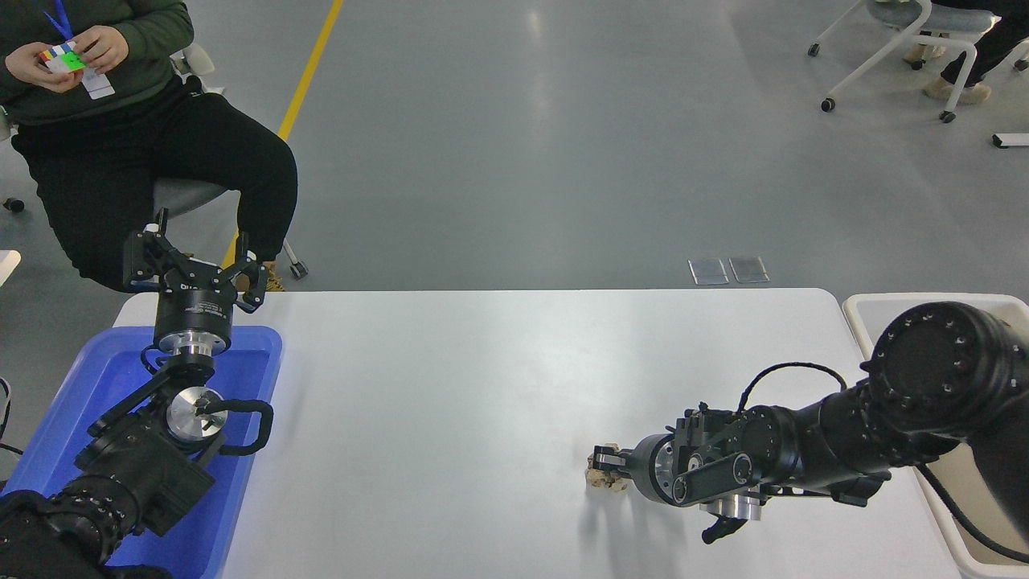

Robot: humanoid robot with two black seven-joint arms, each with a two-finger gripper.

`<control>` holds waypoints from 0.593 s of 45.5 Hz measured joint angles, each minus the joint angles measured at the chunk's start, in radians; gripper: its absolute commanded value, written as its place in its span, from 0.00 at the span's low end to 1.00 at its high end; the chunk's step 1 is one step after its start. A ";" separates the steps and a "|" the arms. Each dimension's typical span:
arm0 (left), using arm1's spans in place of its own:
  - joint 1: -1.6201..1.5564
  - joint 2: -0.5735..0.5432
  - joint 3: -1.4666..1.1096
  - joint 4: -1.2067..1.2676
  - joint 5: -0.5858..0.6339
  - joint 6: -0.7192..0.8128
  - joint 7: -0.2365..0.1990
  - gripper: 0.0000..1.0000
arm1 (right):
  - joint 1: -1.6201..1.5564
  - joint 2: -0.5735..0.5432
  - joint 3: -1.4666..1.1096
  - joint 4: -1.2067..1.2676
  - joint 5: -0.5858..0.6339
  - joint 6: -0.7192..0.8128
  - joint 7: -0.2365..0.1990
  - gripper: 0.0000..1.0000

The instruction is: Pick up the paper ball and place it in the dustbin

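Observation:
The paper ball (597, 479), a small tan crumpled wad, lies on the white table (450, 378) at the front right of middle. My right gripper (604, 470) reaches in low from the right, its fingers (608, 459) closed on either side of the ball, which mostly hides behind them and still rests on the table. The dustbin (862, 309), cream-beige with a pale rounded rim, stands off the table's right edge, largely hidden by my right arm. My left gripper (197, 261) is parked at the far left, pointing level and away, open and empty.
A bright blue tray (261, 346) sits on the table's left end under my left arm. A person sits beyond the far left corner holding a coloured cube (63, 58). Wheeled chairs (892, 48) stand at the far right on the floor.

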 measured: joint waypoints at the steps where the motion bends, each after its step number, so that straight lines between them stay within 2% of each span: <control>1: 0.000 0.000 0.000 0.000 0.000 0.000 0.000 0.99 | 0.008 0.000 0.000 0.009 0.000 0.001 0.001 0.00; 13: 0.000 0.000 0.000 0.000 0.000 0.000 0.000 0.99 | 0.164 -0.012 0.001 0.165 0.002 0.010 0.001 0.00; 27: 0.000 0.000 0.000 0.000 0.000 0.000 0.000 0.99 | 0.530 -0.188 -0.045 0.392 -0.001 0.120 0.000 0.00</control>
